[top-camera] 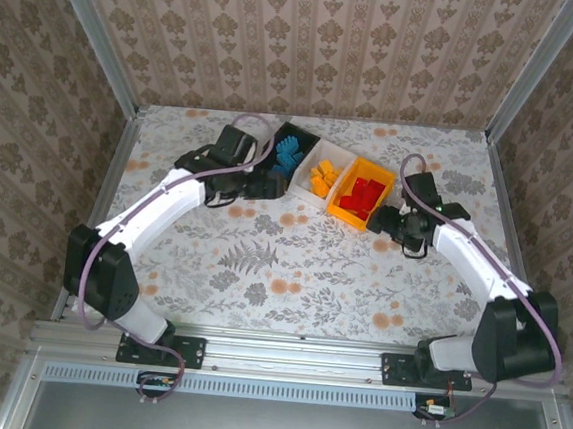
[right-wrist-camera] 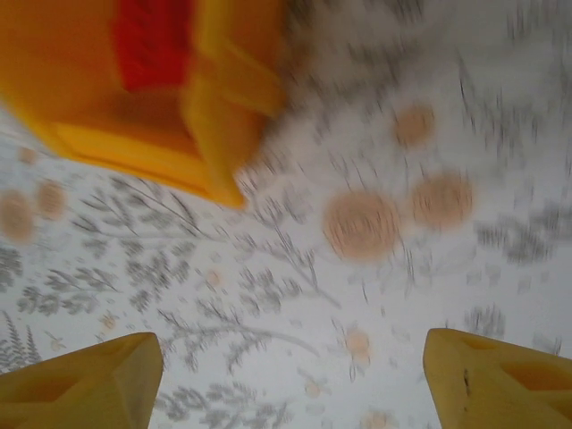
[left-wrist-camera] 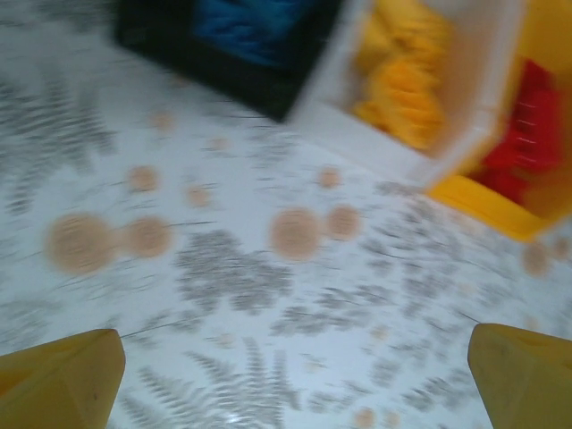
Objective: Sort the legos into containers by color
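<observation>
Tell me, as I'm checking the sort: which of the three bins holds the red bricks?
The orange-yellow bin, rightmost in the row, holds the red bricks; the middle white bin has yellow bricks, the black bin blue bricks.

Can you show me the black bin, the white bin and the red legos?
black bin (left-wrist-camera: 219,76): left wrist view, on its near wall.
white bin (left-wrist-camera: 362,134): left wrist view, on its near wall.
red legos (top-camera: 365,196): top external view, on the middle of the pile.

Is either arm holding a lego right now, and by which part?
Nothing is held: left gripper and right gripper both have open, empty jaws.
</observation>
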`<control>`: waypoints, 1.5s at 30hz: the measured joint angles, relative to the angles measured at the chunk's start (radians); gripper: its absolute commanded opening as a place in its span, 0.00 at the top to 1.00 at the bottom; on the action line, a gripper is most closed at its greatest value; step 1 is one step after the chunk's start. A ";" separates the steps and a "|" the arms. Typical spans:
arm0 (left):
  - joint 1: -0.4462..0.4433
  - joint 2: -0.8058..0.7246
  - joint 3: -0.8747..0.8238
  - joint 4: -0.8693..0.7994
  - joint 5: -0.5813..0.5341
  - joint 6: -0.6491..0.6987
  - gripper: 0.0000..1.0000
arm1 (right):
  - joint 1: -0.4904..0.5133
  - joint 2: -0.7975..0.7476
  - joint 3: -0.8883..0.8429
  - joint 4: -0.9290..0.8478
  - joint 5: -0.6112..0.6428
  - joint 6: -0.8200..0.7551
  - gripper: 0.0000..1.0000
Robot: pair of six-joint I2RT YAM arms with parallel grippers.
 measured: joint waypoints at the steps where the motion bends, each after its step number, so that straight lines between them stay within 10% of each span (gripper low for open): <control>1: 0.010 -0.013 -0.021 0.001 -0.037 -0.001 0.00 | 0.000 -0.034 -0.016 0.046 0.015 -0.050 0.13; 18: 0.053 -0.336 -0.504 0.401 -0.423 0.286 0.00 | -0.160 -0.021 -0.277 0.645 0.174 -0.447 0.00; 45: 0.364 -0.132 -0.578 0.781 -0.367 0.447 0.00 | -0.182 0.207 -0.330 1.046 0.044 -0.499 0.00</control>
